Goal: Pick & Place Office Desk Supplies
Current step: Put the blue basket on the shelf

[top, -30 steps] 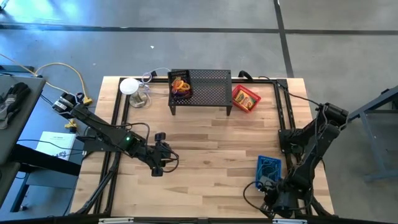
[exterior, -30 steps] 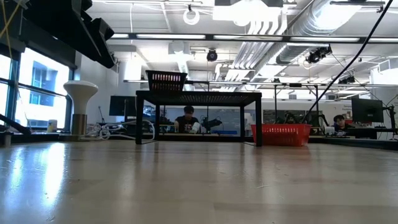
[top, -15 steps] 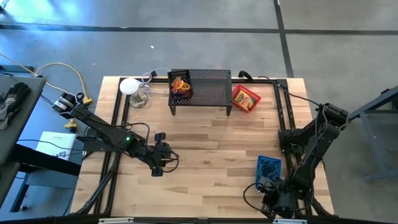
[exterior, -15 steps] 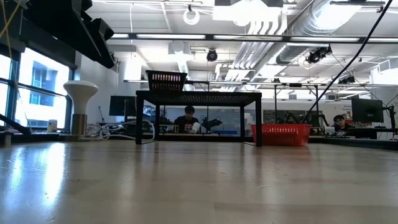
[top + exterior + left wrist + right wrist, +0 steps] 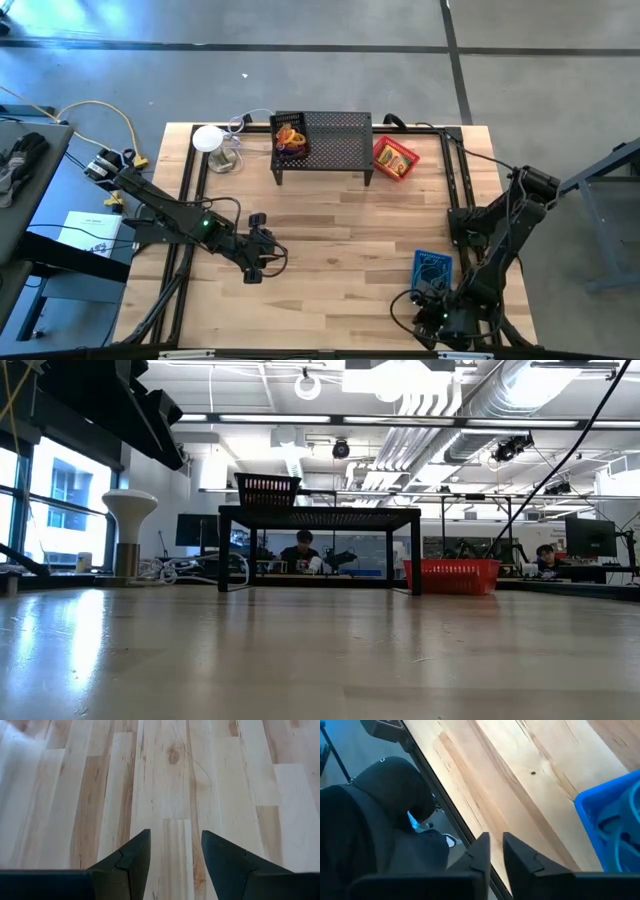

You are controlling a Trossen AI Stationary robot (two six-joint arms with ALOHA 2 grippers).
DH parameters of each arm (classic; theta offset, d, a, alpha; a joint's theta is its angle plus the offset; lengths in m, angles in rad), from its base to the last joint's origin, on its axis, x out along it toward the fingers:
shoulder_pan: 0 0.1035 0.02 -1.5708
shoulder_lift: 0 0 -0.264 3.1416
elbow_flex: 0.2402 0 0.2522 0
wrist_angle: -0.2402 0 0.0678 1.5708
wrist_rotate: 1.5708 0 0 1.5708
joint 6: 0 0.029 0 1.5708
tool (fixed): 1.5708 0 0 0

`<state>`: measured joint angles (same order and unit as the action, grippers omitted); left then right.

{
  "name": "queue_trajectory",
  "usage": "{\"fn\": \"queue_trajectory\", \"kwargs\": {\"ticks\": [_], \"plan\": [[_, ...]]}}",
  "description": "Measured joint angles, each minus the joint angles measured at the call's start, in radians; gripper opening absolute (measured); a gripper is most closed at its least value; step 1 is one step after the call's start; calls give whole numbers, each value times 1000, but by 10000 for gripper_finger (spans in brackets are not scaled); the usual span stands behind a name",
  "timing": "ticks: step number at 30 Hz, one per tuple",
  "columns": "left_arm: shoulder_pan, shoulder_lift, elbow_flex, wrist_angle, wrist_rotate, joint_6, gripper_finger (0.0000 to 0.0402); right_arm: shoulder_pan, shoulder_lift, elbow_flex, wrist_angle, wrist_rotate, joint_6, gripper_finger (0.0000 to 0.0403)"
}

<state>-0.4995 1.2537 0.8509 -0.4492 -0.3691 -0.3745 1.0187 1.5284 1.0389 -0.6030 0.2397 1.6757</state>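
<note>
The right claw [image 5: 428,312] is the one that has moved: a second ago it hovered close to the near edge of the blue mesh tray [image 5: 432,268], and now it has slid a touch toward ten o'clock, down by the surface's front rim at about five o'clock of the whole board. In the right wrist view its two dark fingers [image 5: 481,851] stand with only a narrow slit between them, holding nothing, with bare planks ahead and the blue mesh tray [image 5: 615,822] off to one side, thin blue loops lying inside it.

The left claw [image 5: 254,250] has not budged since the earlier frame: it hovers over bare wood at about eight o'clock of the surface [image 5: 340,230], and the left wrist view shows its fingers [image 5: 135,857] set well apart and empty.

Nothing else has shifted. The black perforated stand [image 5: 330,148] sits at twelve o'clock, with the black mesh tray [image 5: 290,137] on its left end, orange and purple rings showing in it. Just beside the stand at one o'clock rests the red mesh tray [image 5: 396,157] with a yellow box inside. At eleven o'clock stands the white round-topped glass object [image 5: 209,139].

The low view matches its earlier frame: the stand [image 5: 320,515], the black tray [image 5: 267,490] on top, the red tray [image 5: 452,575] to the right, and a person [image 5: 300,552] seated far off in the room behind.
</note>
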Motion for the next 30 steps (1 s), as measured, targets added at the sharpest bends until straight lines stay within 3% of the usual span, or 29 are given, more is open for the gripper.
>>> {"fn": "queue_trajectory", "kwargs": {"ticks": [9,18,30], "plan": [[0,0,0,0,1,0,168,0,17,0,-96,-56,-186,125],[0,0,0,0,1,8,168,-17,46,0,-157,-59,-336,117],[0,0,-1,0,1,8,168,-31,48,-10,-229,-63,-345,115]]}}
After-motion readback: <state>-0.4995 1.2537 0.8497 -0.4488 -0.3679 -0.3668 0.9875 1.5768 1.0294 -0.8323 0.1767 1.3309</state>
